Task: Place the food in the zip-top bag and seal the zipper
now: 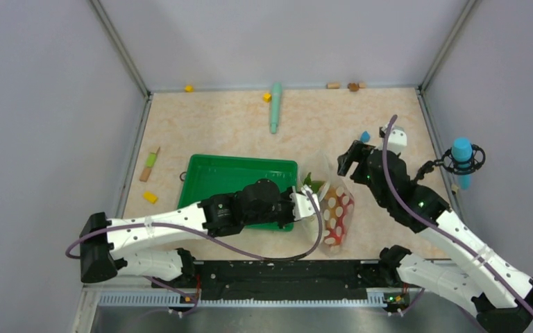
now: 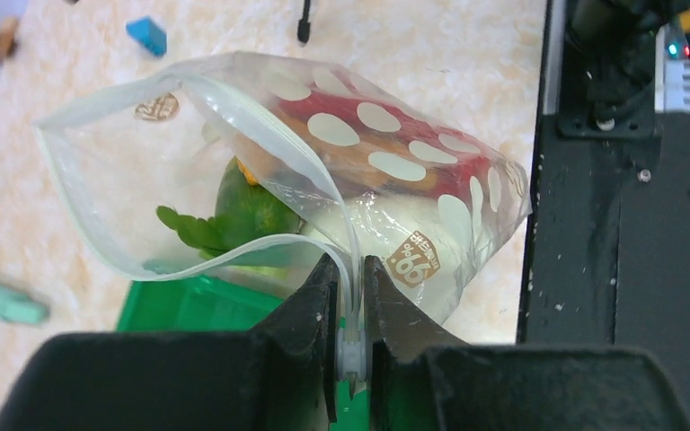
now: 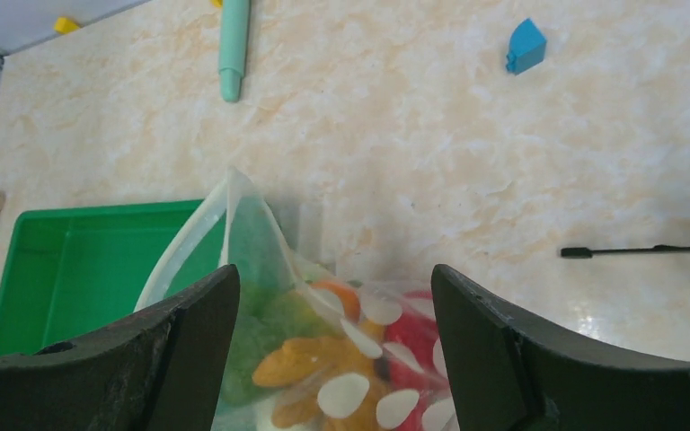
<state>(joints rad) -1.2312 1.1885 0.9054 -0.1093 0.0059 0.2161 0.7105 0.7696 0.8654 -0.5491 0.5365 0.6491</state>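
Left gripper [image 2: 350,268] at lower centre, pinched tight on zipper [image 2: 269,148] of zip-top bag [image 2: 431,215], food [image 2: 252,211] inside; right gripper [image 3: 334,280] spread wide, gripping nothing.

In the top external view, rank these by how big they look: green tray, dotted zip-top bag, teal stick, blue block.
1. green tray, partly covered by the left arm
2. dotted zip-top bag
3. teal stick, long but thin
4. blue block, clearly the smallest

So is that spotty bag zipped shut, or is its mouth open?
Open. From the left wrist, the bag has its zipper gaping in a wide loop, food visible inside; the left gripper pinches only one end.
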